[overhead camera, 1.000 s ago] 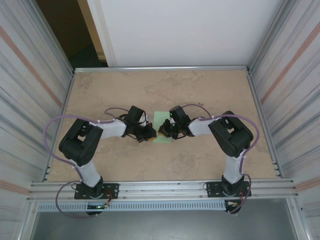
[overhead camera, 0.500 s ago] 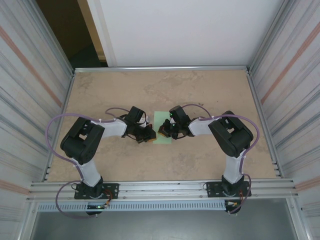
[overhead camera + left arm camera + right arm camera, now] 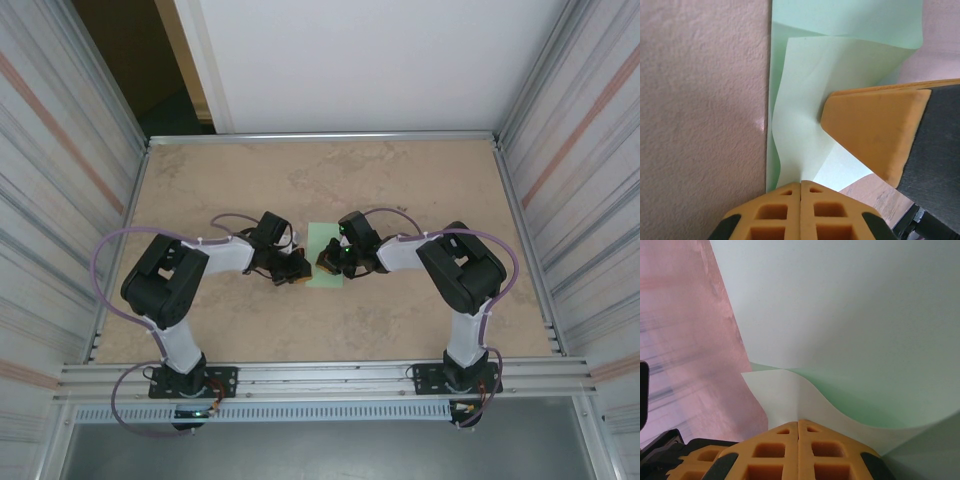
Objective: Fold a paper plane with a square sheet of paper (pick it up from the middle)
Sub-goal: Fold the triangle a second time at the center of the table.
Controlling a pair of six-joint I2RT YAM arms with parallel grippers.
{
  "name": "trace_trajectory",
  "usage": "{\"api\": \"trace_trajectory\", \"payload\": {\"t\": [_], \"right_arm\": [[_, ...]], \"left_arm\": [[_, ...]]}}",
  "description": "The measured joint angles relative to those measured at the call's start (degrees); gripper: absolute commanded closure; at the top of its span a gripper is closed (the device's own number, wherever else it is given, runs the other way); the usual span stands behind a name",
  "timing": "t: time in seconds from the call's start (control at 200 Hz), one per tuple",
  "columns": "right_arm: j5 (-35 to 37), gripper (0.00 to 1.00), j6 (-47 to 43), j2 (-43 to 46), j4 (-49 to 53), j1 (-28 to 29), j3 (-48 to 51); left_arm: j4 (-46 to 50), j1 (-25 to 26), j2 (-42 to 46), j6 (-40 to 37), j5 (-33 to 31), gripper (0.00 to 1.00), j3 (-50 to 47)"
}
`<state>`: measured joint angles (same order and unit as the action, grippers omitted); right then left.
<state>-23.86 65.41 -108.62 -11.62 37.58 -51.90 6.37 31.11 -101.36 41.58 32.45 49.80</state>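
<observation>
While our left tool (image 3: 800,183) and right tool (image 3: 799,421) are pinching the paper sheet (image 3: 325,236), we would risk tearing it by pulling apart.

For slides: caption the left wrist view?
Left gripper pinching the folded paper at its edge, shut right gripper close beside.

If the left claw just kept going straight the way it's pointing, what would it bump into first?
The square sheet of paper: it lies right at the shut tips of the left gripper. Beyond it, probably the right gripper, slightly to one side.
</observation>
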Motion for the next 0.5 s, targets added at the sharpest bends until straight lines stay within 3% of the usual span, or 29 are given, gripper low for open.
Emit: {"api": "trace_trajectory", "payload": {"t": [0.501], "right_arm": [[-0.13, 1.0, 0.09, -0.07, 0.0, 0.0, -0.04]], "left_arm": [[0.87, 2.71, 2.38, -0.42, -0.98, 1.0, 0.22]]}}
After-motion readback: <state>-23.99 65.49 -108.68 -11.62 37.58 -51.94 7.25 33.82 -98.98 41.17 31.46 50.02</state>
